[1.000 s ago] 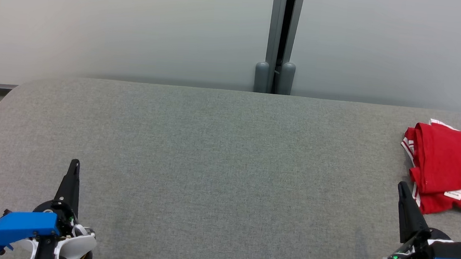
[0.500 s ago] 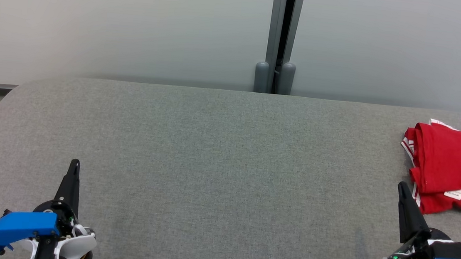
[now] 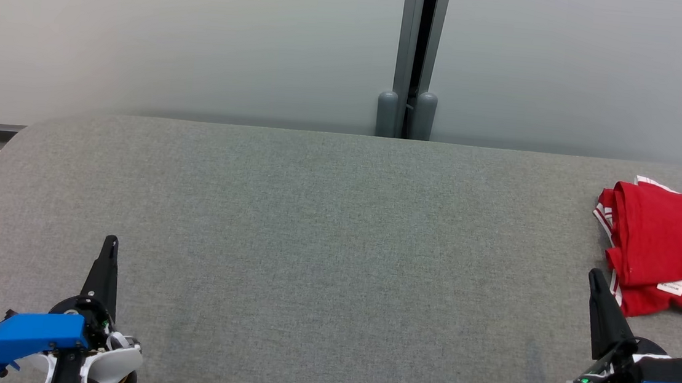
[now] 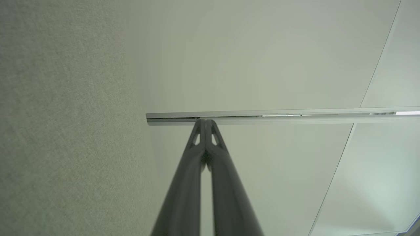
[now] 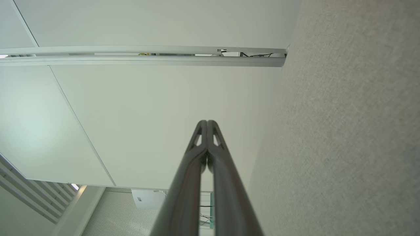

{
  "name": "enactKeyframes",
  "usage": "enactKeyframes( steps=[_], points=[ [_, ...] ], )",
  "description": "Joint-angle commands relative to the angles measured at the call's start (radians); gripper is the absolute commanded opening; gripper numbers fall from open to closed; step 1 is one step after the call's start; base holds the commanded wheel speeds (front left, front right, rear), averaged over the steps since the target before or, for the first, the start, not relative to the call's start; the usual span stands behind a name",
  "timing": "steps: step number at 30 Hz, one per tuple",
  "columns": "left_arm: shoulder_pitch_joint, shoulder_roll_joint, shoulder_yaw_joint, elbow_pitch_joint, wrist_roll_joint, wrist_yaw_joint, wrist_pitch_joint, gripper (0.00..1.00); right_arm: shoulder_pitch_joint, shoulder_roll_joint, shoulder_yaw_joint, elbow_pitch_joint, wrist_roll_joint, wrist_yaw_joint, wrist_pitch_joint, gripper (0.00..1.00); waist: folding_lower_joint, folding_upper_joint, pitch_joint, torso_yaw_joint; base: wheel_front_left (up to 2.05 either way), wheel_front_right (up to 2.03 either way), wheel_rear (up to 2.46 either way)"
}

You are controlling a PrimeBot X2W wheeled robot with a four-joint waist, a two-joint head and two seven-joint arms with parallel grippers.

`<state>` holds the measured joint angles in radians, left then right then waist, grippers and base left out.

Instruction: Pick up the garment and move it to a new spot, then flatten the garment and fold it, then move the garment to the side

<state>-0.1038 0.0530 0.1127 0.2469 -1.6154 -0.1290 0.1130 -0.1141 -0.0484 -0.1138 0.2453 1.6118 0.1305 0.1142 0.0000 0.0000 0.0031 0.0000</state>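
Honestly looks finished to me: garment (image 3: 669,245) sits folded at the table's (image 3: 313,226) right side, left gripper (image 3: 107,254) and right gripper (image 3: 597,294) both clenched empty, so next just stay clear.

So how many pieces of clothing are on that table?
1: a red garment on the right side of the table, ahead of the right gripper. The picture's edge cuts it off, so more may be hidden.

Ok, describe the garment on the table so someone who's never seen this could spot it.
Start with the wide grey table. At its right edge, just beyond the tip of the right gripper, lies a loosely folded red garment. Bright red cloth, white striped trim and a small white label set it apart from the grey around it.
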Motion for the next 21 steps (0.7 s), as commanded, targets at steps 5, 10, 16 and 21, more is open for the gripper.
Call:
enactKeyframes(
  steps=[5,10,16,21],
  points=[
    [-0.010,-0.001,0.002,-0.004,0.002,-0.004,0.003,0.00,0.012,-0.003,-0.002,-0.003,0.002,0.000,0.003,0.00,0.0000,0.0000,0.000,0.000,0.00,0.00,0.00],
    [-0.010,-0.002,0.002,-0.004,0.002,-0.004,0.003,0.00,0.012,-0.003,-0.002,-0.003,0.002,0.000,0.003,0.00,0.0000,0.0000,0.000,0.000,0.00,0.00,0.00],
    [-0.010,-0.002,0.002,-0.004,0.003,-0.004,0.003,0.00,0.012,-0.003,-0.002,-0.003,0.002,0.000,0.003,0.00,0.0000,0.0000,0.000,0.000,0.00,0.00,0.00],
    [-0.010,-0.002,0.003,-0.004,0.003,-0.004,0.003,0.00,0.012,-0.003,-0.002,-0.003,0.002,0.000,0.003,0.00,0.0000,0.0000,0.000,0.000,0.00,0.00,0.00]
  ],
)
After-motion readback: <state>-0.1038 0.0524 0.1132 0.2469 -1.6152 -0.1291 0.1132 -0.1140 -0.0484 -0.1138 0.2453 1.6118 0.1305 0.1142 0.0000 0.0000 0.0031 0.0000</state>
